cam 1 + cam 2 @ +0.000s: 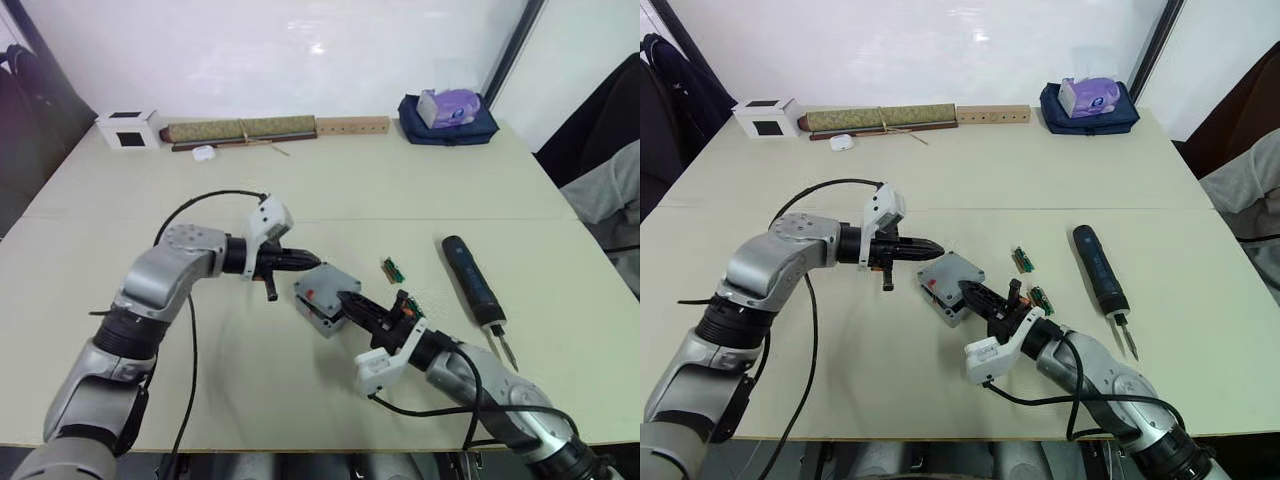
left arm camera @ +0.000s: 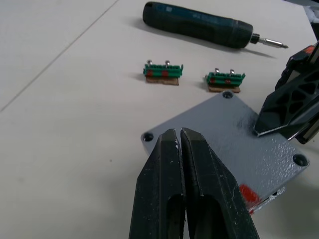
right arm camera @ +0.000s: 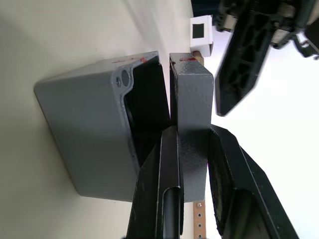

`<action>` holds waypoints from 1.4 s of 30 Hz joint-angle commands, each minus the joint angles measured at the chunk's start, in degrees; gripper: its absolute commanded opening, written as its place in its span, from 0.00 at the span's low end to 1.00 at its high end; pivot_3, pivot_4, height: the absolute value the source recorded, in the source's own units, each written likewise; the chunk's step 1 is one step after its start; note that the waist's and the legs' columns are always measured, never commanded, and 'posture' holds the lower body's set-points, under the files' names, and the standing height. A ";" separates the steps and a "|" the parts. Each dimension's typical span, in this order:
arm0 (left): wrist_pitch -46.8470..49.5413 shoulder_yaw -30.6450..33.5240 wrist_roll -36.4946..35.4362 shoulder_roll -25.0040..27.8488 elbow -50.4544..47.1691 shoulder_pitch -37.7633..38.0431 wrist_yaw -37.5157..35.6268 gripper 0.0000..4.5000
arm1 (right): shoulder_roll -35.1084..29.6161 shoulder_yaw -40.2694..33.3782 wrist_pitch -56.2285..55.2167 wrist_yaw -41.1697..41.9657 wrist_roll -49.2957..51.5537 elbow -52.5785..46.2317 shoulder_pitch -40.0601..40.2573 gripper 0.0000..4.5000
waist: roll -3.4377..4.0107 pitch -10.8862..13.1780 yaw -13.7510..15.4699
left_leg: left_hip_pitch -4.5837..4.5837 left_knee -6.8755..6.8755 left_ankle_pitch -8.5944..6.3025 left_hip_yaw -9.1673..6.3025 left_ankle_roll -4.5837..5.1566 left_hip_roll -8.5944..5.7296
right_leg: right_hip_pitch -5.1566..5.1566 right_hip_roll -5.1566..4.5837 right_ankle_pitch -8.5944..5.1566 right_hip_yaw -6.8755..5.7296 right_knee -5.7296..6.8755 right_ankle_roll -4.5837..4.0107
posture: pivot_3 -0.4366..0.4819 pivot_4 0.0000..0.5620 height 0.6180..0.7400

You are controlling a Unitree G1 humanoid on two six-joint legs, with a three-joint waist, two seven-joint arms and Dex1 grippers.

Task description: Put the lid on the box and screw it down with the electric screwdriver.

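Right wrist view: right gripper (image 3: 192,149) jaws clamp the grey lid (image 3: 194,94), gapped from the box (image 3: 94,129); left jaws together.

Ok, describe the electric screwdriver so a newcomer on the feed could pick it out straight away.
Start at the table's right half and look just beyond the right gripper, which is shut on the lid. The electric screwdriver lies flat there, alone. It is the one long dark pen-shaped cylinder ending in a thin metal bit, far bigger than the two small green circuit boards between it and the box.
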 commanded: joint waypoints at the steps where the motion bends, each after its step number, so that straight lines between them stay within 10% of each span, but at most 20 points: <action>1: -2.90 -2.16 2.01 0.26 -2.50 0.76 -1.29 0.02 | 0.32 -0.23 -1.13 0.55 -0.15 -0.27 1.17 0.04 | 0.00 0.00 0.01 | 0.01 0.00 0.00 0.00 0.00 0.00 | 0.02 0.00 0.00 0.00 0.00 0.00 | 0.48 0.27 1.00; 7: -7.75 -6.03 6.30 0.54 -1.79 1.90 -3.39 0.02 | 0.96 -0.16 -1.64 0.98 -0.26 0.33 1.18 0.04 | -0.01 -0.05 0.02 | 0.10 0.00 0.00 0.01 0.00 -0.01 | 0.11 0.00 0.00 0.00 0.00 0.00 | 0.48 0.27 1.00; 17: -13.59 -8.85 11.13 0.41 0.46 4.71 -5.50 0.00 | 1.43 -2.86 -1.78 0.01 -0.90 -1.94 3.14 0.85 | -0.04 -0.26 0.00 | 0.97 -0.07 -0.07 0.02 0.12 0.00 | 0.99 0.01 -0.05 0.00 -0.11 -0.05 | 0.48 0.27 1.00; 42: -22.73 -9.74 14.75 0.30 2.91 8.85 -6.40 0.00 | -0.43 -10.45 -6.79 -0.13 2.85 -6.79 10.66 0.85 | 0.08 -0.60 0.15 | 0.97 -0.07 -0.08 0.03 0.14 -0.01 | 1.02 -0.02 -0.06 0.00 -0.14 -0.05 | 0.48 0.27 1.00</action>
